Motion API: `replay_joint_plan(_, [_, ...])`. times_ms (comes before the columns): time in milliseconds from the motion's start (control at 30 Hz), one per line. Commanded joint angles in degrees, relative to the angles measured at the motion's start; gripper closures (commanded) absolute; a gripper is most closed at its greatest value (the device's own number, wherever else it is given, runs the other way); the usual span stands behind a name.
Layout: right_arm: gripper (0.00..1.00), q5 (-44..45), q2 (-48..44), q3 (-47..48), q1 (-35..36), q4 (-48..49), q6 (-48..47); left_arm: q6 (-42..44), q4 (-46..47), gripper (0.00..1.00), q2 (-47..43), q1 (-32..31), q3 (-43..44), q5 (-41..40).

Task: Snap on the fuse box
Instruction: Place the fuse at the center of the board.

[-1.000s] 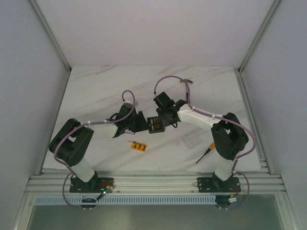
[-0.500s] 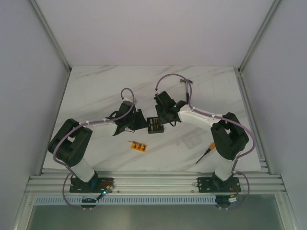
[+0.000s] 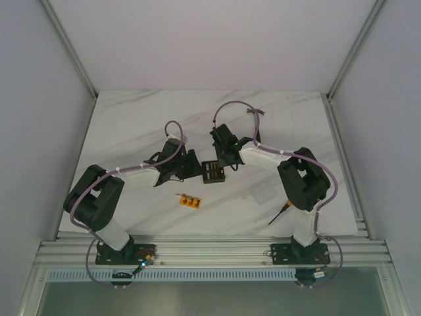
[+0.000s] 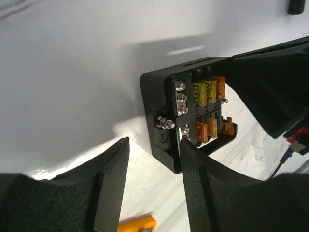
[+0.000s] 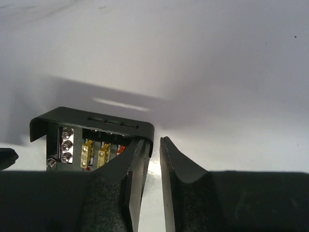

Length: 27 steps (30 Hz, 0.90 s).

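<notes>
Grey walls enclose the white marbled table. At mid-frame the fuse box lies on the table between the two arms, fuses exposed and no cover on it, so the snapping looks not yet done. The left gripper stands parted at the box's left edge, clasping nothing. The right gripper, at the box's upper right corner, is narrowed to an empty slit.

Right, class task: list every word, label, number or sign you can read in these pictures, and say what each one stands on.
No text can be read in any view.
On the fuse box: no legible marking on its black housing.
On the fuses: any printed ratings are too small and blurred to read.
On the orange strip: only dark dots show, too small to read as characters.
</notes>
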Motion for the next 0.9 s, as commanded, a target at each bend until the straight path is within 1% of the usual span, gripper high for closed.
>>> replay_joint_plan(0, [0.8, -0.76, 1.21, 0.95, -0.45, 2.87, 0.12, -0.25, -0.82, 0.41, -2.52, 0.2, -0.83, -0.66])
replay_joint_plan(133, [1.0, -3.87, -0.84, -1.28, -1.17, 6.55, 2.17, -1.36, -0.49, 0.25, -5.45, 0.27, -2.64, -1.75])
replay_joint_plan(233, [1.0, -6.01, -4.48, -5.98, -1.64, 11.89, 4.92, -2.36, 1.42, 0.16, -9.03, 0.27, -4.96, -2.4])
replay_joint_plan(433, [1.0, -11.31, -12.97, -15.93, -2.33, 23.73, 12.62, -4.39, 6.86, 0.09, -15.59, 0.09, -9.39, -1.55])
replay_joint_plan(600, [1.0, -14.89, -16.85, -22.12, -2.45, 32.22, 17.69, -4.85, 7.71, 0.08, -16.44, -1.47, -9.18, -0.37])
replay_joint_plan(700, [1.0, -16.84, -17.54, -24.35, -2.46, 35.75, 19.82, -5.18, 8.56, 0.1, -15.97, -3.53, -8.39, -0.27])
replay_joint_plan(800, [1.0, -18.41, -18.07, -26.63, -2.44, 39.1, 21.4, -4.97, 8.55, 0.17, -15.95, -4.96, -7.79, -1.49])
replay_joint_plan(867, [1.0, -19.31, -18.29, -27.77, -2.41, 40.96, 21.96, -4.99, 7.73, 0.25, -16.31, -5.03, -7.7, -2.82])
